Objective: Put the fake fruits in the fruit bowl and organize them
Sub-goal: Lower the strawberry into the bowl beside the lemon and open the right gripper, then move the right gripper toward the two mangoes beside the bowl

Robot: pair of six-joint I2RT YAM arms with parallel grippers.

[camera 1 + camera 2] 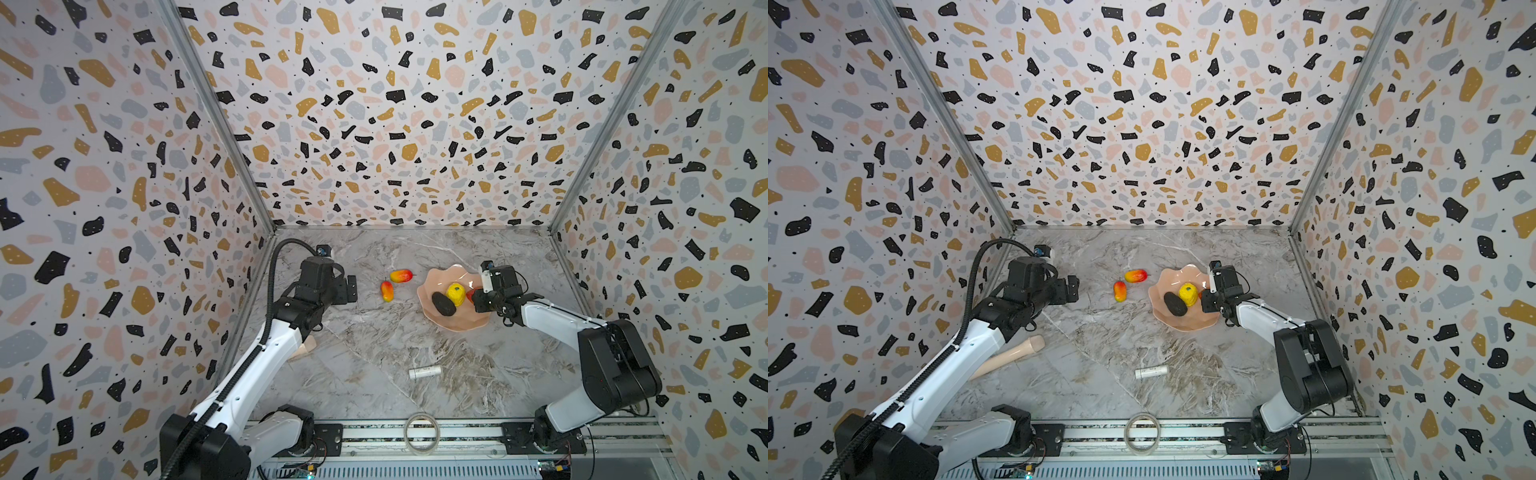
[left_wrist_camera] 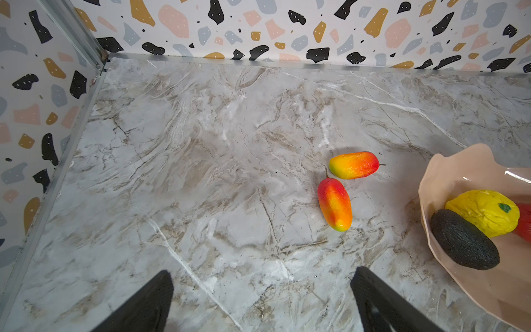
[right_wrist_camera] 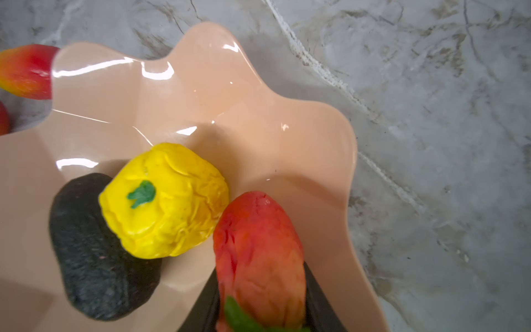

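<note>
Fake fruits: my left gripper (image 2: 260, 301) spread wide, empty, two mangoes (image 1: 387, 290) (image 1: 401, 275) mid-surface, fruit bowl (image 1: 453, 322) toward the right edge holding avocado (image 1: 443, 304), yellow fruit (image 1: 456, 294), my right gripper (image 3: 260, 313) clamped on strawberry (image 3: 258, 253).

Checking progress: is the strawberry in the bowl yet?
Over it, not released: the right gripper holds the strawberry above the bowl.

No readable text anywhere; faint dark marks on white tube (image 1: 424, 371), too small to make out.
</note>
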